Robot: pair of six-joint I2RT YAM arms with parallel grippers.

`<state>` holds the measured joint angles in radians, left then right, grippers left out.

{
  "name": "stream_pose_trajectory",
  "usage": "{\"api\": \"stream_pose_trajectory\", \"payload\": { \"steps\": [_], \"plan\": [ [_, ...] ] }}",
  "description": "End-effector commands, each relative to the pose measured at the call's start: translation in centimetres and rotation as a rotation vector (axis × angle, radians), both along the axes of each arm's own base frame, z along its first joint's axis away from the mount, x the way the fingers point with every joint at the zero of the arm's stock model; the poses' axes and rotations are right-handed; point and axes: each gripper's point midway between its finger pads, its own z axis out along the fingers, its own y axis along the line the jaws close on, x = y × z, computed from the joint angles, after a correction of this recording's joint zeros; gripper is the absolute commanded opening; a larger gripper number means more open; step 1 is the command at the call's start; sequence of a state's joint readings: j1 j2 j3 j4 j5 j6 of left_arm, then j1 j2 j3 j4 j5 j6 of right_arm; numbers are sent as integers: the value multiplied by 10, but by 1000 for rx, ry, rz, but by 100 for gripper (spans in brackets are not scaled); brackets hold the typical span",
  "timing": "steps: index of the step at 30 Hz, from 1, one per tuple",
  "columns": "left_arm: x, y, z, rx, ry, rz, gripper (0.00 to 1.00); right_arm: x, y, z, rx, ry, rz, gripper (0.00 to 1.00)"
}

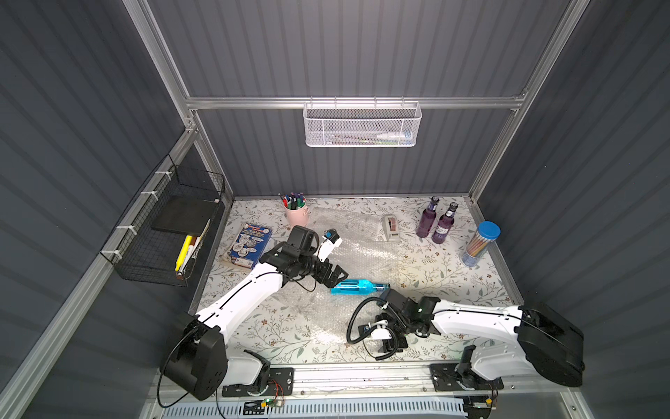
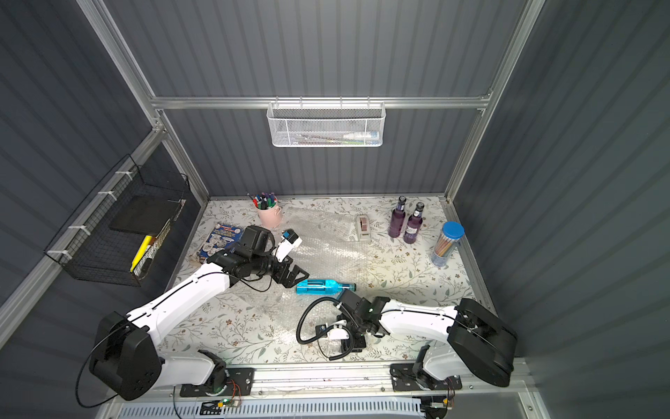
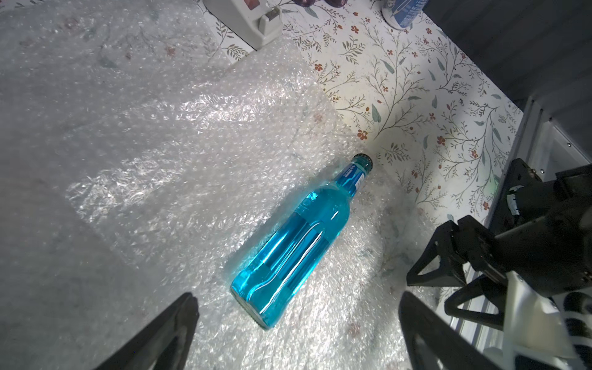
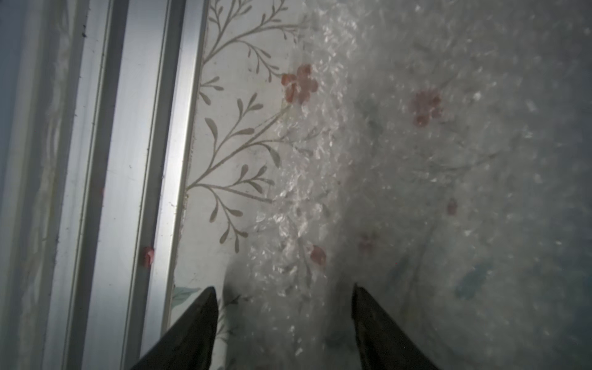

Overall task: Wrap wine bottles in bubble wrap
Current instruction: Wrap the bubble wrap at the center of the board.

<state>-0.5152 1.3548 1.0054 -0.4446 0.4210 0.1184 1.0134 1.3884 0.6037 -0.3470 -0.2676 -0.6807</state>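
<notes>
On the desk [image 1: 453,283] toward its front edge, bright blue slim-necked bottle [image 1: 359,287] is lying on clear bubbled plastic sheet [image 1: 362,254], unwrapped; two purple labelled bottles [image 1: 427,219] are standing bare near the far right corner. Left gripper [image 1: 338,279] is gaping wide beside the bottle's base, empty. Right gripper [image 4: 283,291] is straddling the sheet's front edge, jaws part-open, nothing pinched yet.

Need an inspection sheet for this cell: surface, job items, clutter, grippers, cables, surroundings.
Surface: floral table, partly under bubble wrap.
Job's things: blue bottle lying on it; two purple bottles upright, unwrapped.
Clutter: marker cup, tape dispenser, pencil tube, blue box.
Grippers: left gripper open beside the bottle's base; right gripper, jaws apart over the wrap's edge.
Cables: black cable looped beside right wrist.
Surroundings: white mesh basket on back rail; black wire basket on side wall.
</notes>
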Motion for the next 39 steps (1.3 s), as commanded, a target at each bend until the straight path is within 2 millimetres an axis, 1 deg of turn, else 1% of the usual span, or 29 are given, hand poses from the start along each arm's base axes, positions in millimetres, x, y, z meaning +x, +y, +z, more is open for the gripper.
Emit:
{"api": "stream_pose_trajectory", "payload": {
  "steps": [1,3,5,6,7,8,9,11,14,15,17,21,23,25,26,29,31,33,35,38,39],
  "plan": [
    [-3,-2,-5,-28,36,6,99,11,-2,-4,-94,-55,-8,57],
    [-5,-7,-4,-55,51,-12,99,14,-5,-9,-164,-71,-20,47],
    [-6,-8,-4,-62,54,-19,99,17,-14,-16,-264,-98,-29,37],
    [-7,-8,-4,-65,57,-21,99,19,-16,-17,-301,-99,-37,28],
    [-7,-9,-4,-71,60,-23,99,22,-14,-15,-318,-96,-64,18],
    [-8,-9,-5,-73,67,-19,99,22,-13,-13,-319,-91,-72,12],
    [-8,-9,-5,-72,76,-10,99,22,-10,-10,-307,-85,-71,7],
    [-7,-7,-4,-65,75,-3,99,24,-3,-1,-258,-96,-88,7],
    [-6,-3,5,-49,55,15,100,35,7,24,-151,-127,-138,5],
    [-2,2,9,-29,26,42,99,40,10,34,-107,-129,-162,4],
    [-2,6,18,-24,7,58,99,50,12,50,-44,-141,-193,4],
    [-9,11,36,-26,-5,60,99,73,12,76,21,-115,-257,4],
    [-11,14,42,-17,-10,69,99,90,11,86,47,-109,-301,4],
    [-16,17,48,-17,-13,69,99,108,11,92,61,-128,-334,4],
    [-18,18,52,-22,-20,69,99,114,11,93,60,-130,-342,4],
    [-24,18,67,-52,-33,62,99,130,10,91,41,-104,-373,5],
    [-28,18,73,-80,-11,76,100,142,6,87,36,-84,-406,5],
    [-37,18,72,-88,33,75,99,150,5,84,38,-73,-424,6],
    [-42,19,67,-92,76,88,98,159,4,83,42,-72,-440,10],
    [-58,10,66,-159,174,48,96,170,3,81,56,-62,-468,16],
    [-59,7,64,-186,192,43,95,173,4,78,60,-59,-471,19]
  ]
}}
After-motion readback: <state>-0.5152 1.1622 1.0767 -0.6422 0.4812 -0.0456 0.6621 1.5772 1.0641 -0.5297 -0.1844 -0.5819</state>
